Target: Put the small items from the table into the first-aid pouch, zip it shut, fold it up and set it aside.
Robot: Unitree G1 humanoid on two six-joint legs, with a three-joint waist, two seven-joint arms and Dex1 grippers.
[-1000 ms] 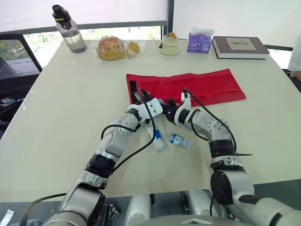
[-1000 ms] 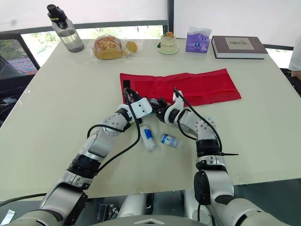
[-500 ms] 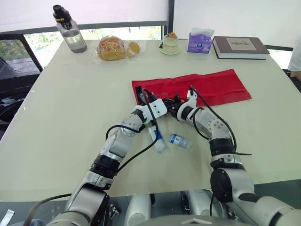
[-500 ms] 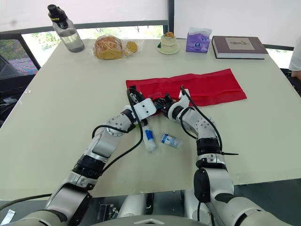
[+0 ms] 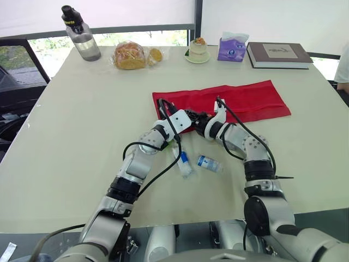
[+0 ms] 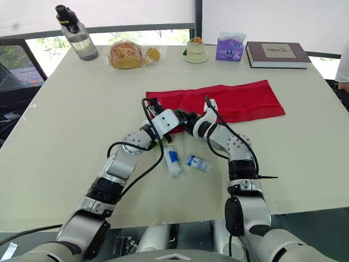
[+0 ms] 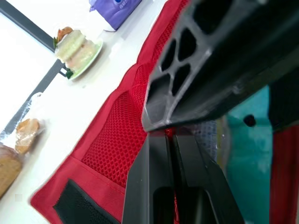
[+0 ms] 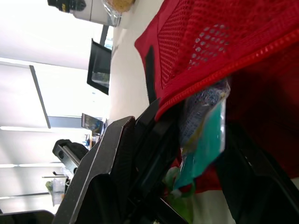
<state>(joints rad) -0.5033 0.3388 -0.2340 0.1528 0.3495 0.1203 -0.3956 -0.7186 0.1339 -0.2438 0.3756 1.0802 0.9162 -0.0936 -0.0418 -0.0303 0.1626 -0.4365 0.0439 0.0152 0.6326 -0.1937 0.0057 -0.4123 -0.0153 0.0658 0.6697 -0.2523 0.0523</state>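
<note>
- Head view: the red first-aid pouch (image 5: 240,101) lay unfolded flat in the middle of the table (image 5: 82,120), long side running left to right. The left end effector (image 5: 187,115) and the right end effector (image 5: 202,122) met at its near-left corner. A blue-labelled tube (image 5: 184,162) and a little bottle (image 5: 209,164) sat loose on the table, just nearer than that corner.
- Left wrist view: the left one's fingers (image 7: 159,186) were clamped shut on the pouch's red edge. A teal packet (image 7: 243,144) was right beside them at the opening.
- Right wrist view: the right one had its fingers open around that teal packet, whose far end was tucked under the pouch's lip.
- My take: the step was feeding the packet in. Best to hold the lip pinched up and push the packet well inside before letting go, or it'd likely slide back out.
- The pouch looked like thin, floppy fabric with mesh pockets, so I'd guess the mouth collapses the moment the left grip lets go.
</note>
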